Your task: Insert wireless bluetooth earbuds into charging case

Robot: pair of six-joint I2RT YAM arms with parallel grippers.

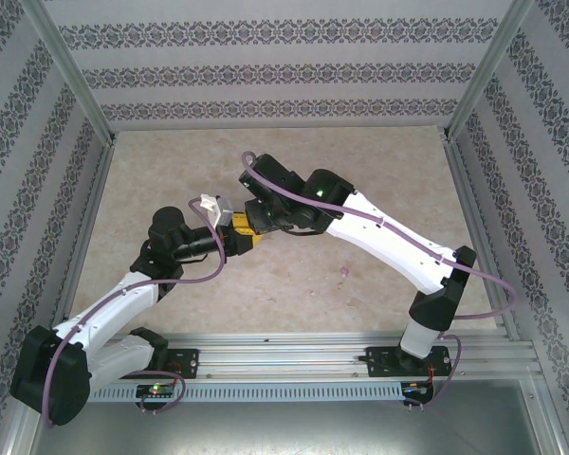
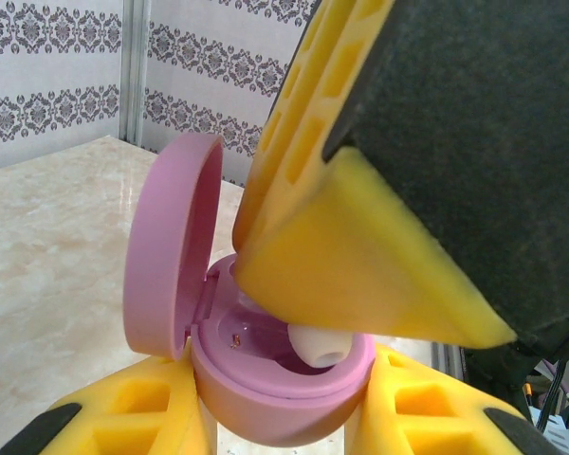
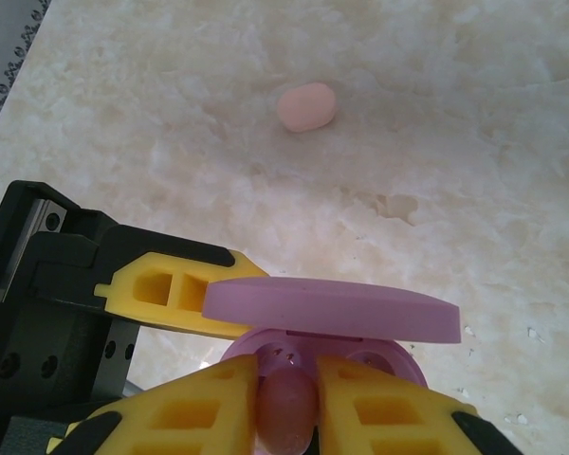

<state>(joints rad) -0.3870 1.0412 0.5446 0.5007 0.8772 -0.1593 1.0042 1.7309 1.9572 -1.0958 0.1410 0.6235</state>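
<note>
We see the marble table (image 1: 171, 171) spread under the case (image 2: 171, 246), whose lid stands open. The left gripper (image 2: 280, 412) is clamped on the case's base, a finger at each side. The right gripper (image 3: 286, 370) hangs over the case's open bowl, its fingers pressed on a bud (image 3: 286, 408) in that bowl. Beyond the case, a small pink oval (image 3: 306, 107) lies on the table.

Beige marbled tabletop (image 1: 171, 171), white walls (image 1: 284, 57) with grey damask bands, aluminium corner posts (image 1: 72, 76), even light
</note>
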